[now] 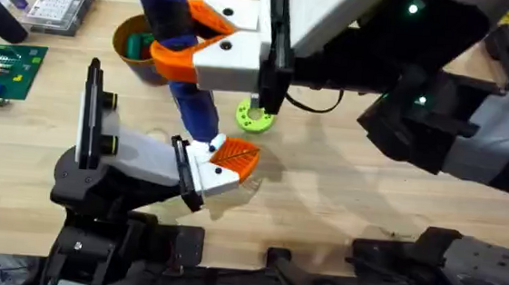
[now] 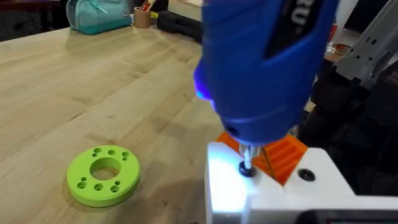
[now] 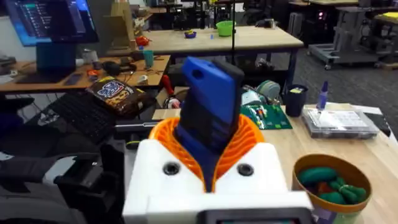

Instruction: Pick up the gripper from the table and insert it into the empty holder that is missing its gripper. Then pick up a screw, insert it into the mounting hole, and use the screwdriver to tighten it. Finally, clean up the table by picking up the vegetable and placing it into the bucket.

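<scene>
Screw-tightening step in hand

Screwdriver [image 1: 178, 45] is held upright and slightly tilted by the right tool [image 1: 210, 41], its orange ribbed pads pinched on the blue body, as is seen in the right wrist view too. The bit [image 2: 247, 163] is seated on a screw [image 2: 247, 170] in the white block of the mounted gripper [image 2: 261, 186], with the driver's light glowing on it. In the overhead view the bit end comes down at the left tool [image 1: 221, 164], white with orange pads; whether its fingers are spread or pressed together cannot be told. The right arm reaches across the middle from the right, forearm raised high under the camera; the left arm lies low along the bench [image 1: 341, 195].

Judged stage: tightening under way, cleanup not yet done. The bucket [image 1: 137, 44] sits behind the driver with green pieces inside; the yellow vegetable cannot be made out. A lime-green ring disc [image 1: 256, 117] lies nearby. Next, steady downward pressure and a held axis are called for until the screw is seated, then the driver is to be lifted away.
</scene>
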Robot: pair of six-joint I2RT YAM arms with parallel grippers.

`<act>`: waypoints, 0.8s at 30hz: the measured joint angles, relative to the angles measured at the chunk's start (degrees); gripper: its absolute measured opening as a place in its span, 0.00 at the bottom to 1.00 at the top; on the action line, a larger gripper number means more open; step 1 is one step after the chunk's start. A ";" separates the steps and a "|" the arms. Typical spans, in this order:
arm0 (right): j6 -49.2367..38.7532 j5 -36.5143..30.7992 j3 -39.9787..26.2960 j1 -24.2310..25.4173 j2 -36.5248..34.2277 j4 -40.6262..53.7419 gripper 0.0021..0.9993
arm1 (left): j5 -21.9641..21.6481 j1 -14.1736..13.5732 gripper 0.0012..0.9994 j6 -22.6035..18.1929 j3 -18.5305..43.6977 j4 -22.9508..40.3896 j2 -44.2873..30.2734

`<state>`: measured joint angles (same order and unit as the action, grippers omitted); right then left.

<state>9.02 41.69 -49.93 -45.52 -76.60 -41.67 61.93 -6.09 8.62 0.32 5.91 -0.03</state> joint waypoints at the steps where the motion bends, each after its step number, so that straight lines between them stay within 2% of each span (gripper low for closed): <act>1: 0.00 0.00 0.00 0.00 -0.01 0.11 0.03 | 0.00 0.00 0.00 0.00 0.00 0.00 0.00; 24: 0.15 -0.21 0.00 0.85 0.37 4.29 0.03 | 0.23 0.00 0.00 0.05 0.00 0.09 0.00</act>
<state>9.17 41.48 -49.93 -44.66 -76.23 -37.37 62.16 -6.09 8.67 0.32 6.00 -0.04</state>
